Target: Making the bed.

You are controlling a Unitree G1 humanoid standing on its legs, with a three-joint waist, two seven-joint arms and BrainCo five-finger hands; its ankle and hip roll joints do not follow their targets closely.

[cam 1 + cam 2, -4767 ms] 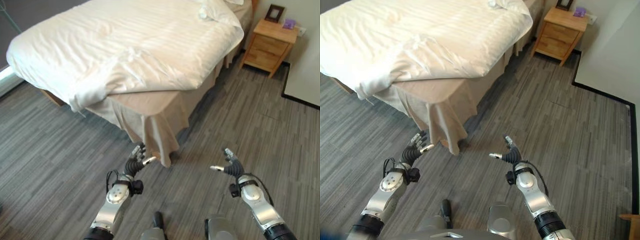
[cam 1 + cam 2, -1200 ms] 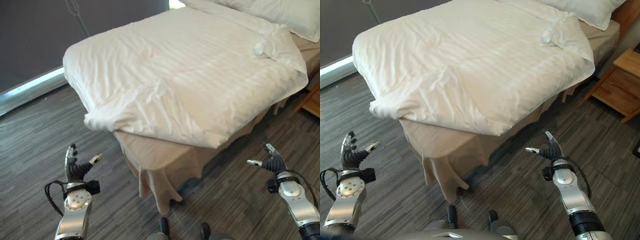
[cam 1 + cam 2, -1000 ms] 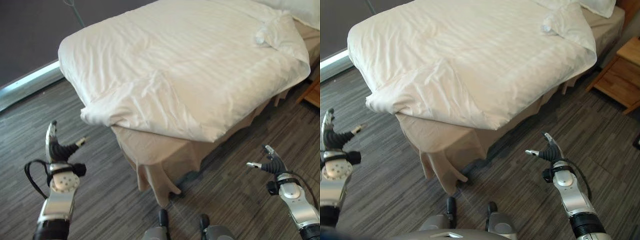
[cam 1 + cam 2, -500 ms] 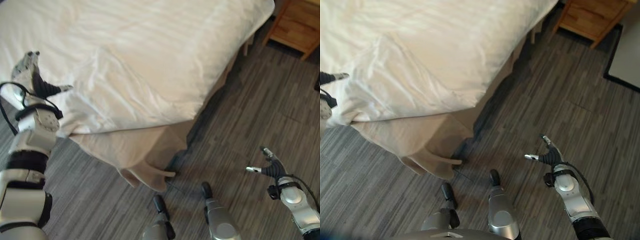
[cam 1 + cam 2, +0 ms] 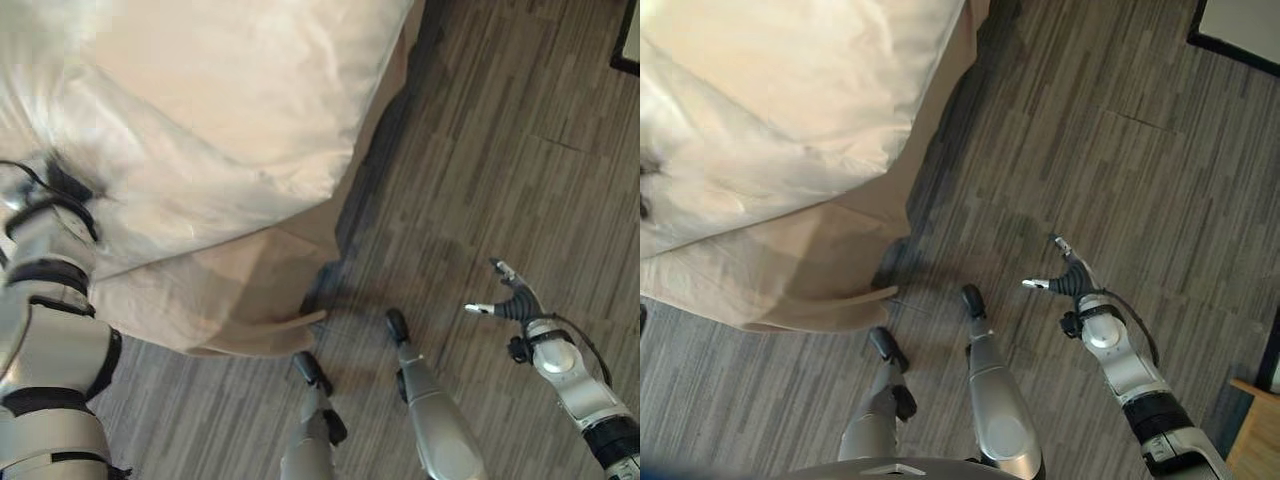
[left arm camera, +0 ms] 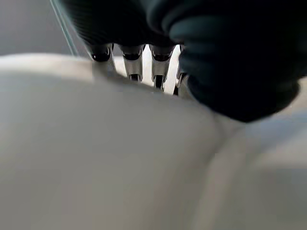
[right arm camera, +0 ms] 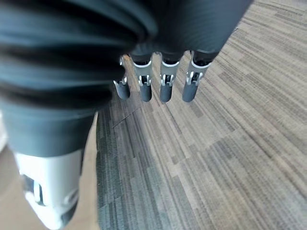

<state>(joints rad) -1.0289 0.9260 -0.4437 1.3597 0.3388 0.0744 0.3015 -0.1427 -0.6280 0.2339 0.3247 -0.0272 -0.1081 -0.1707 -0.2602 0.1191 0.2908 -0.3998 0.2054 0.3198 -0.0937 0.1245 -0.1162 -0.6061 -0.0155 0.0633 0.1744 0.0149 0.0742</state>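
Observation:
A white duvet [image 5: 200, 100] covers the bed at the upper left, and its rumpled corner hangs over a beige bed skirt [image 5: 220, 290]. My left hand [image 5: 58, 188] is pressed into the duvet's folded edge at the far left. In the left wrist view the duvet [image 6: 120, 158] bulges up in front of that hand [image 6: 211, 52]. My right hand [image 5: 512, 303] hovers open over the floor at the right, well away from the bed, holding nothing. Its straight fingers [image 7: 165, 81] point at the floorboards.
Grey wood-look floor [image 5: 500, 150] runs along the bed's right side. A dark baseboard under a white wall [image 5: 1240, 30] crosses the top right corner. A piece of wooden furniture [image 5: 1260, 430] shows at the lower right edge.
The camera has swung down and closer to the bed's corner. My left hand has moved from beside the bed and gone into the duvet's edge. The right hand stays open over the floor.

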